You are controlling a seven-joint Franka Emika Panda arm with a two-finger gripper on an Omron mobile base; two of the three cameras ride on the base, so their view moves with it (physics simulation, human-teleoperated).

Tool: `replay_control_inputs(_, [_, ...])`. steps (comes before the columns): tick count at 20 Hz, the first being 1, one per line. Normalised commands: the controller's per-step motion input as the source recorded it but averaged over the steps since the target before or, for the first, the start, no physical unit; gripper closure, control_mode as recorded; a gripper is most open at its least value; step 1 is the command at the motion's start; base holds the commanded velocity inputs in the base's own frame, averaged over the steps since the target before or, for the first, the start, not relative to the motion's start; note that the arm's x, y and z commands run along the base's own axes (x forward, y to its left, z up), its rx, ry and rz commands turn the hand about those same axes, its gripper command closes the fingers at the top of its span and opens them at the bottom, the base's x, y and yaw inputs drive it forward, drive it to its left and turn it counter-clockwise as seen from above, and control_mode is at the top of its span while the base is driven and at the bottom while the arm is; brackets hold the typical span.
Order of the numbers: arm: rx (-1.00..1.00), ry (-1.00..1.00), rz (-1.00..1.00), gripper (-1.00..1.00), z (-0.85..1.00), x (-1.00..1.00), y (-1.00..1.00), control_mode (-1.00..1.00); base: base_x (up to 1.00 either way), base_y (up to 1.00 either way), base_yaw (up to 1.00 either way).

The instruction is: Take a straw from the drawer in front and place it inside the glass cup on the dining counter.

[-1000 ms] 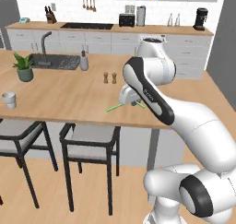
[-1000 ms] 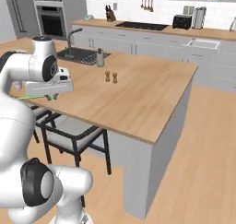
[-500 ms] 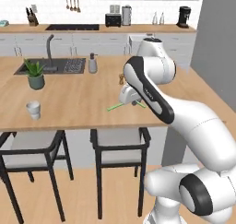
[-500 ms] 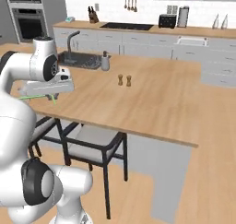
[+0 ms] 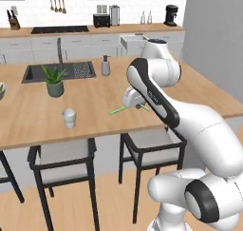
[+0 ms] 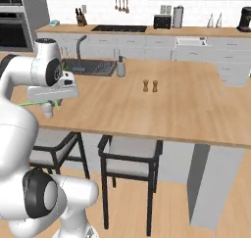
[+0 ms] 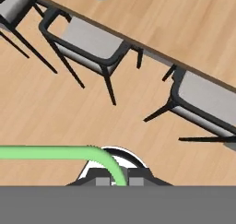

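Note:
My gripper (image 5: 137, 106) is shut on the thin bright-green straw (image 5: 121, 110), which it holds roughly level over the floor in front of the dining counter (image 5: 99, 101). In the hand view the straw (image 7: 55, 152) runs from the left edge and bends down between the fingertips of the gripper (image 7: 119, 181). The small whitish glass cup (image 5: 69, 117) stands on the counter to the left of the gripper, apart from it. From the right, the glass cup (image 6: 47, 110) peeks out just under the gripper (image 6: 51, 103) and the straw (image 6: 32, 104). The open drawer is in view at the back counter.
A potted plant (image 5: 54, 82), a soap bottle (image 5: 105, 65) and the dark sink (image 5: 59, 71) lie behind the cup. Two shakers (image 6: 150, 85) stand mid-counter. Dark-framed stools (image 5: 147, 142) (image 7: 87, 41) sit under the counter's front edge.
The base has driven sideways along the island, so the whole scene has shifted; the cup now lies nearer the gripper. The gripper has stayed shut on the straw.

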Motion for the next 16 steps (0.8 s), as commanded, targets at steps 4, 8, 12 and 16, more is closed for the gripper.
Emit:
replay_control_inputs(4, [0.00,0.00,0.00,1.00,0.00,0.00,0.00,1.00,0.02,1.00,-0.34])
replay_control_inputs(8, [0.00,0.00,0.00,1.00,0.00,0.00,0.00,1.00,0.32,0.96,-0.30])
replay_control_inputs(12, [0.00,0.00,0.00,1.00,0.00,0.00,0.00,1.00,0.90,0.39,-0.16])
replay_control_inputs(16, [0.00,0.00,0.00,1.00,0.00,0.00,0.00,1.00,1.00,0.05,-0.03])
